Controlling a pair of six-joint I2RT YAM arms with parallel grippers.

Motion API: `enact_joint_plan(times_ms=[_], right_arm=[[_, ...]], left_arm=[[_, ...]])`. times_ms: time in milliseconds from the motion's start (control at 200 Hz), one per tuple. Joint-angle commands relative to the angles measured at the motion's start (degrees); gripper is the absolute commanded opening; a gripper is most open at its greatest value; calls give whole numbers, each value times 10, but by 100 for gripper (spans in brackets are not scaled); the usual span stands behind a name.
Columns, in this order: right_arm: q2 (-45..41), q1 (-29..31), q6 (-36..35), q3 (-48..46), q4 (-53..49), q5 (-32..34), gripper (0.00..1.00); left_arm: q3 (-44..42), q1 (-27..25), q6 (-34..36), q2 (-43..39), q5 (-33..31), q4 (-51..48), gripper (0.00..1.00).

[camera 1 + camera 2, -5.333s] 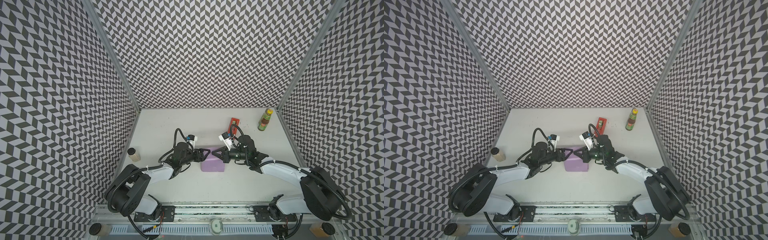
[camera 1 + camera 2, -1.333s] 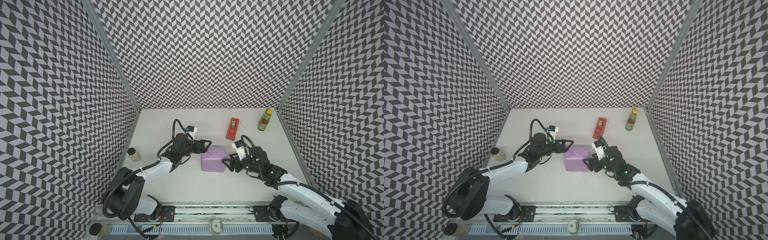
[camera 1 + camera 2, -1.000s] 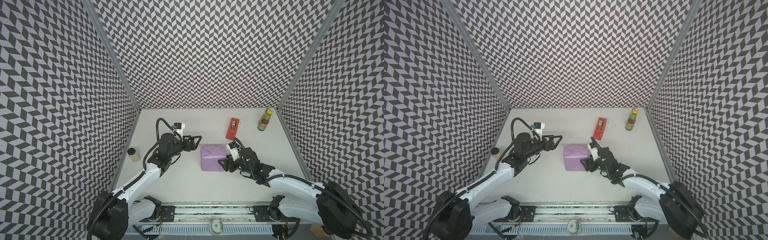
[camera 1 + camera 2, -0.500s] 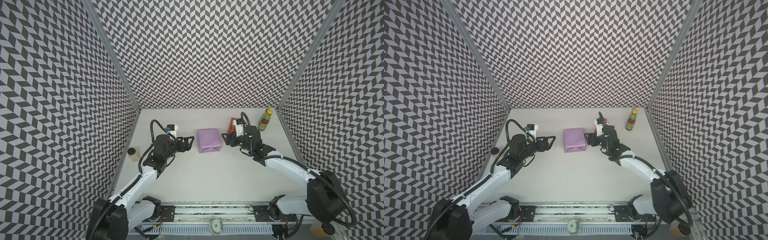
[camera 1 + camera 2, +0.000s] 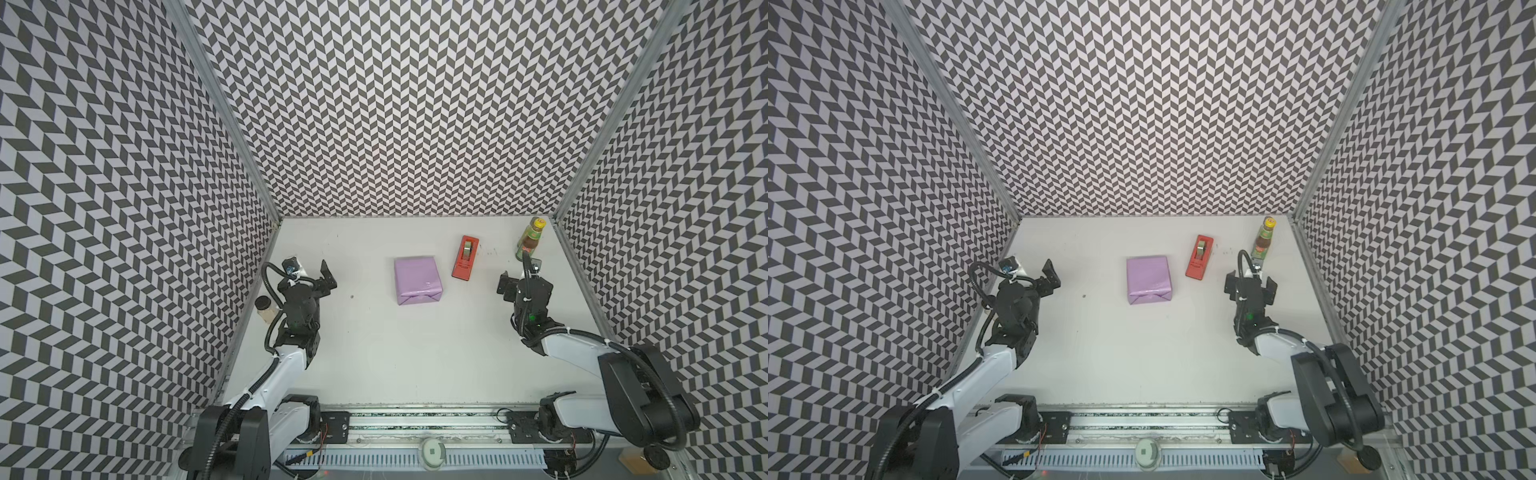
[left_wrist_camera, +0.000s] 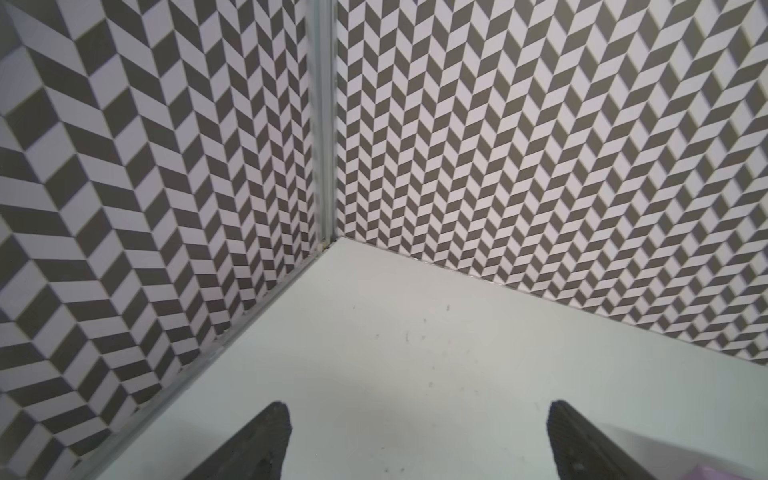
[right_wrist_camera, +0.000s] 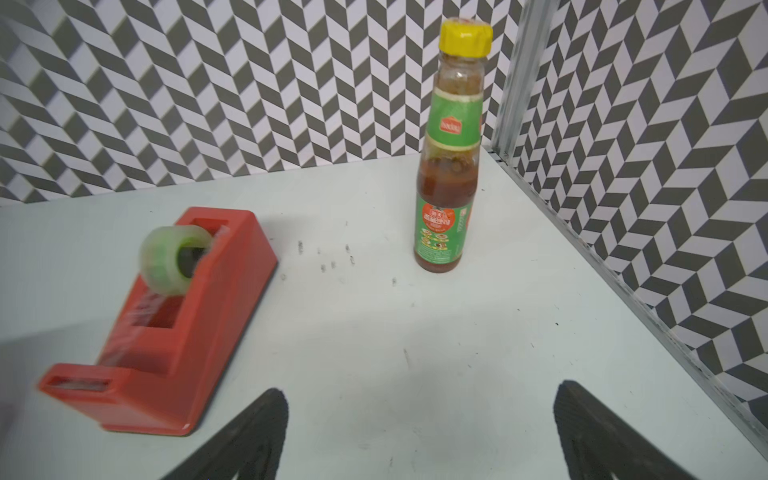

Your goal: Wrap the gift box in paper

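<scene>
Paper [image 5: 417, 279] encloses hidden gift box; left pincer [image 6: 419, 409], right pincer [image 7: 422, 392] gape wide, empty; arms bent, flanking, well apart.

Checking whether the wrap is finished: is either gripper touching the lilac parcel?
No, in a top view the left gripper and right gripper both stand open, well apart from the paper-wrapped gift box.

I see my left gripper [image 6: 417, 409] spread wide above the worktop [image 6: 415, 340], facing the wall corner [image 6: 324, 166]. A lilac paper [image 6: 703, 477] sliver shows nearby.
</scene>
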Motion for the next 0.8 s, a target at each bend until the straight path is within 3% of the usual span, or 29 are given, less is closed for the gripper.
enact_joint_plan(times_ms=[0,40,150,230,305,335,401,451,546,606,796], right_arm=[[19,-11,-51,-24,160,-42,100],[14,-15,-62,-30,177,-71,100],[23,-31,-77,-94,340,-113,100],[63,-49,-71,-132,414,-156,99],[123,-50,-81,-158,553,-161,99],[118,-47,-78,-156,537,-147,99],[82,-47,-70,-138,443,-146,99],[76,-49,-73,-118,397,-151,99],[102,-57,-63,-117,439,-151,99],[115,-56,-67,-126,477,-146,99],[111,-65,-55,-106,431,-154,99]], left_arm=[[-31,4,89,75,32,139,97],[-31,6,96,114,48,162,98],[-40,20,103,195,113,264,98],[-46,31,100,219,149,287,99],[-64,46,103,278,191,385,100],[-67,46,103,283,192,403,100],[-46,46,96,258,186,316,100],[-60,46,101,274,187,369,100],[-48,46,98,261,186,326,100],[-57,45,101,270,187,361,100],[-55,45,101,267,188,351,100]])
